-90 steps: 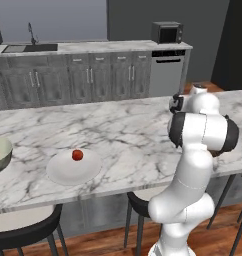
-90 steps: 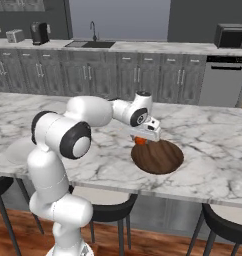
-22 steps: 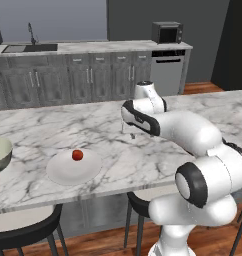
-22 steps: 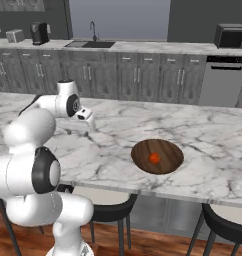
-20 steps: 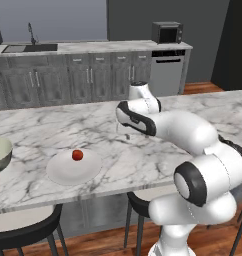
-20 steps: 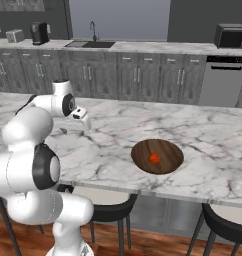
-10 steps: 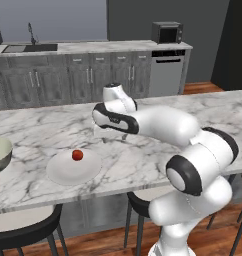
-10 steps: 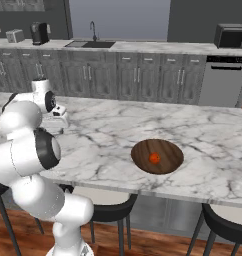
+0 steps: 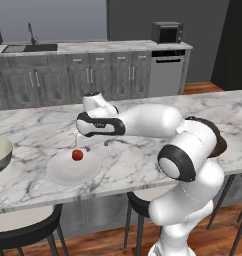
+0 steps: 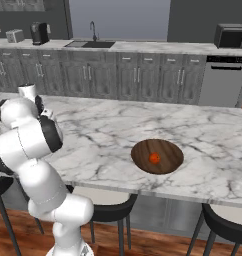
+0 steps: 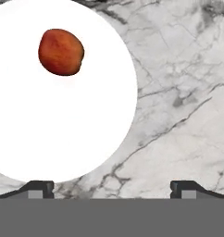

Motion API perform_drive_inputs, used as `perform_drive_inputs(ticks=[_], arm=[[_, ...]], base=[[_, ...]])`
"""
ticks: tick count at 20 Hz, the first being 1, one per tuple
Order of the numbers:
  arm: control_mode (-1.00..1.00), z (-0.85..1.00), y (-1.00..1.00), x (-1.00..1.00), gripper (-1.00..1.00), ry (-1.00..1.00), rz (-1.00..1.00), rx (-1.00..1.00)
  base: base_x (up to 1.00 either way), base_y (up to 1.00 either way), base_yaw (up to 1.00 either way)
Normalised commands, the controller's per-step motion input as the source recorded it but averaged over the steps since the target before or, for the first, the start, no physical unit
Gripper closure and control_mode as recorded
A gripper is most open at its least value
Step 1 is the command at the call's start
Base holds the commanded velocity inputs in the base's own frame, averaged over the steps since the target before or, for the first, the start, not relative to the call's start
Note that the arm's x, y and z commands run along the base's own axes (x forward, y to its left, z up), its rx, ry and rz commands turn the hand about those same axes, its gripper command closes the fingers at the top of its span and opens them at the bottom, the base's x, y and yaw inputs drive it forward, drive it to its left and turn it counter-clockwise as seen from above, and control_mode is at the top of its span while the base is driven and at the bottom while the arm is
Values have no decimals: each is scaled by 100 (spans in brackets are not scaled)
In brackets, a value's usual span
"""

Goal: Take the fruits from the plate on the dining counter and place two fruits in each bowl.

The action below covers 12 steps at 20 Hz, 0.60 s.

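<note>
Arm has swung across from the brown bowl (image 10: 168, 164) to the plate (image 9: 73, 175). Gripper (image 9: 97, 145) wide open, nothing held, above the counter (image 9: 138, 167) beside the plate. One fruit (image 9: 77, 155) remains, toward the plate's far edge; another (image 10: 154, 158) now lies inside the brown bowl. Pale bowl (image 9: 4, 159), near the counter's left end in left base view, shows one. Likely next: line up over the plate's fruit.
</note>
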Motion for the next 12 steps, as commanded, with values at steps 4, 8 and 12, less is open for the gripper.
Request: perform_drive_inputs(ticks=[4,8,12], arm=[[-100,-43,53,29,-100,0,21,0],[-100,-34,40,45,-100,0,20,0],[-100,-21,21,41,-100,0,14,0]], base=[[0,0,0],[0,0,0],[0,0,0]])
